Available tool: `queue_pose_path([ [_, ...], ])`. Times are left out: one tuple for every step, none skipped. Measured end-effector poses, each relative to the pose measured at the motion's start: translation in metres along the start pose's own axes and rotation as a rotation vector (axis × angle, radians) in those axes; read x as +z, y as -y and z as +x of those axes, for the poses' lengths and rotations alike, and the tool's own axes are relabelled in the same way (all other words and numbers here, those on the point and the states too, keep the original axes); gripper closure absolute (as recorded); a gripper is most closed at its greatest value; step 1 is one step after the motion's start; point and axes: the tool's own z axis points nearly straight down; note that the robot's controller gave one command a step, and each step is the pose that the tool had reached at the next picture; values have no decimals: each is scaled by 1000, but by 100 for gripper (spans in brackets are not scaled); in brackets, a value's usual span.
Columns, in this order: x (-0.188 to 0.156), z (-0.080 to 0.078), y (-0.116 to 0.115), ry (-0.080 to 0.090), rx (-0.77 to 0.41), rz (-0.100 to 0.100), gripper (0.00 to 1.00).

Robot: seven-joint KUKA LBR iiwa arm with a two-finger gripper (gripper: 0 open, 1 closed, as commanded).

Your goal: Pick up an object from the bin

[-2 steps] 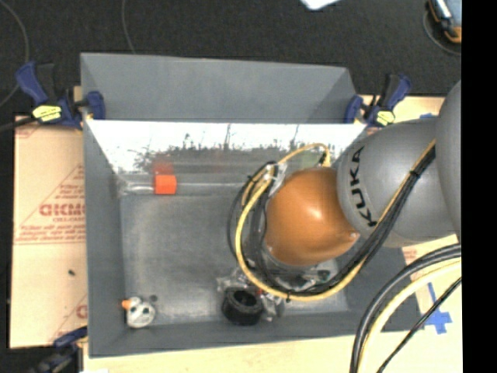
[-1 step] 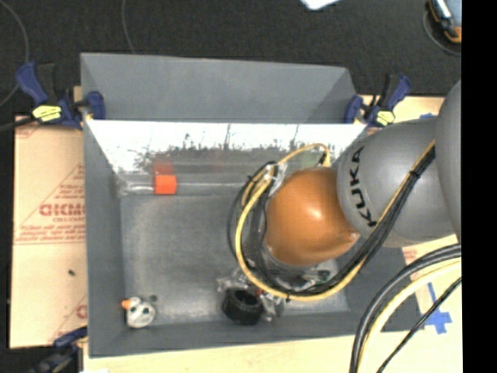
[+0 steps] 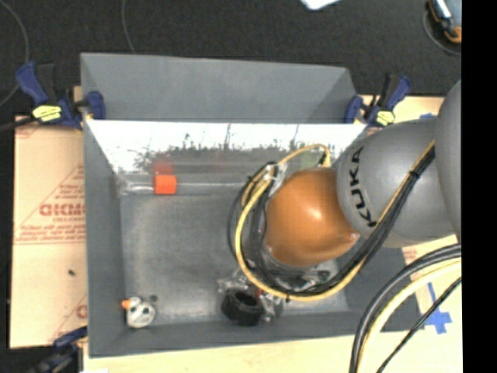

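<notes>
Hanging low by the front wall of the bin (image 3: 101, 231), the gripper (image 3: 247, 298) sits over a black ring-shaped thing (image 3: 238, 310). Open or closed, I cannot tell. Nothing looks lifted yet, so grasp and raise remain.

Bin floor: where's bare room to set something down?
Bare: the bin floor between the orange cube by the far wall and the white-and-orange toy in the near-left corner. Crowded: the right side, under the arm, with a black ring by the gripper.
</notes>
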Motion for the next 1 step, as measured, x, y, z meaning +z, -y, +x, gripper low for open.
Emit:
queue_pose_path([
  [0,0,0,0,1,-1,100],
])
